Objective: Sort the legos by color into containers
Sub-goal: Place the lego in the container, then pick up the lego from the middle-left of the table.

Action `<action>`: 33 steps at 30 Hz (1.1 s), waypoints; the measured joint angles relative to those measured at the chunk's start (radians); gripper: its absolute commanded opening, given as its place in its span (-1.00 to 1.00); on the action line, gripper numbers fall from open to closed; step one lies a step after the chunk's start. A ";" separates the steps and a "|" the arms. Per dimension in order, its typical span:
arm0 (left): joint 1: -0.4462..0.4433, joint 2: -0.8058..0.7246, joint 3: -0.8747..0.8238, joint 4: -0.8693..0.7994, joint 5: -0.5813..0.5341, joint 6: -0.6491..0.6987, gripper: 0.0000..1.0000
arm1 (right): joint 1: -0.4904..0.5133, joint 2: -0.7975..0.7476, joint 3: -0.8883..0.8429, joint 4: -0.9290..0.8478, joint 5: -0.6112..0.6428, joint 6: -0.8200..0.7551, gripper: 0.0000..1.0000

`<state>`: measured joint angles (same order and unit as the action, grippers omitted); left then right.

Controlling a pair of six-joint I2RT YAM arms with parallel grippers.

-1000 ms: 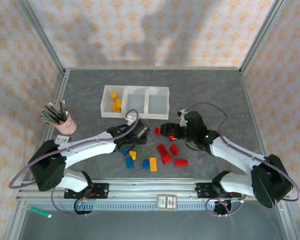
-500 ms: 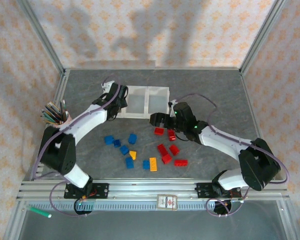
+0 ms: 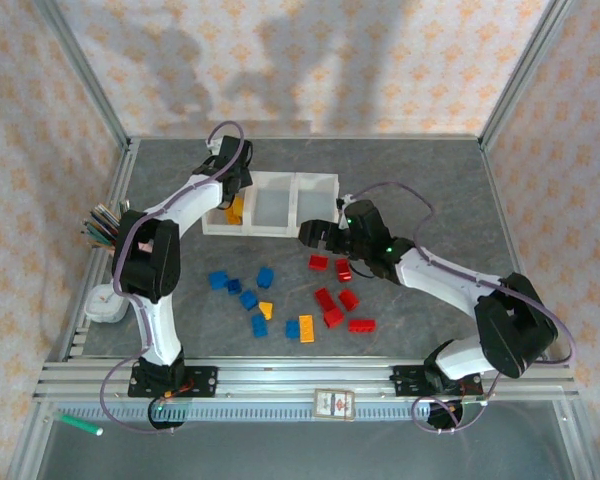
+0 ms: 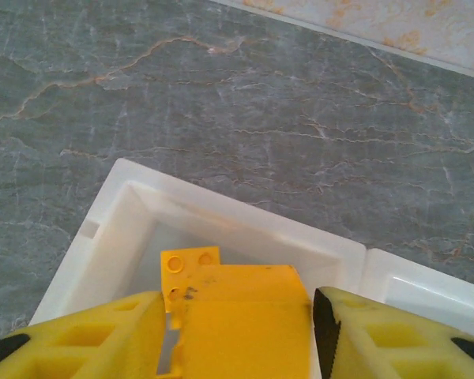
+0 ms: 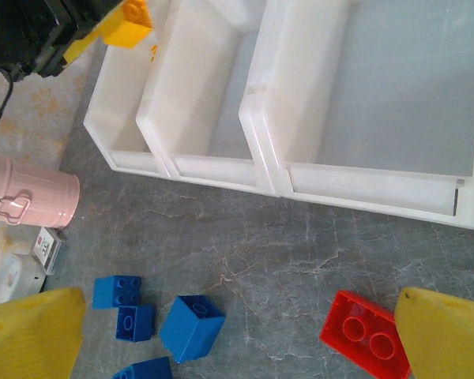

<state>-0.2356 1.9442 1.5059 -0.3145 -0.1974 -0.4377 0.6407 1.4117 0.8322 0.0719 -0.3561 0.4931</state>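
Left wrist: yellow brick (image 4: pixel 245 324) between left fingers (image 4: pixel 79 339) (above leftmost bin (image 4: pixel 237 207)).

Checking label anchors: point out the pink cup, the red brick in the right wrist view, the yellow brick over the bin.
pink cup (image 5: pixel 31 189), right wrist view, side wall.
red brick (image 5: pixel 366 335), right wrist view, studded top.
yellow brick (image 4: pixel 241 316), left wrist view, large flat face.

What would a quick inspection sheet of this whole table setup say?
Surface: grey marbled table.
Job's things: blue legos, red legos loose on table; containers, two compartments empty.
Clutter: pink pencil cup, green pen.
Grippers: left gripper over end compartment, around yellow lego, grip unclear; right gripper open, over a red one.
Cables: purple cables along both arms.
Surroundings: patterned walls, metal frame.
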 measured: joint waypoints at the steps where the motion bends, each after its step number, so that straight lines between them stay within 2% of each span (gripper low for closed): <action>1: 0.000 0.000 0.003 -0.003 0.003 0.003 0.18 | 0.000 0.003 0.005 -0.001 0.001 0.000 1.00; 9: 0.001 -0.021 -0.004 -0.045 0.038 0.021 0.23 | 0.000 0.007 0.044 -0.031 0.017 -0.037 0.99; 16: -0.032 -0.292 -0.243 -0.037 0.147 0.010 0.23 | 0.002 0.005 0.040 -0.061 -0.002 -0.058 0.99; 25: -0.294 -0.547 -0.513 -0.071 0.164 -0.068 0.24 | 0.047 -0.068 -0.023 -0.141 0.002 -0.096 0.99; 33: -0.498 -0.619 -0.594 -0.174 0.141 -0.208 0.24 | 0.090 -0.132 -0.164 -0.154 0.001 -0.105 0.99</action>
<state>-0.7334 1.3254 0.9119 -0.4889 -0.0566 -0.6453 0.7311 1.2793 0.6682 -0.0818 -0.3553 0.3878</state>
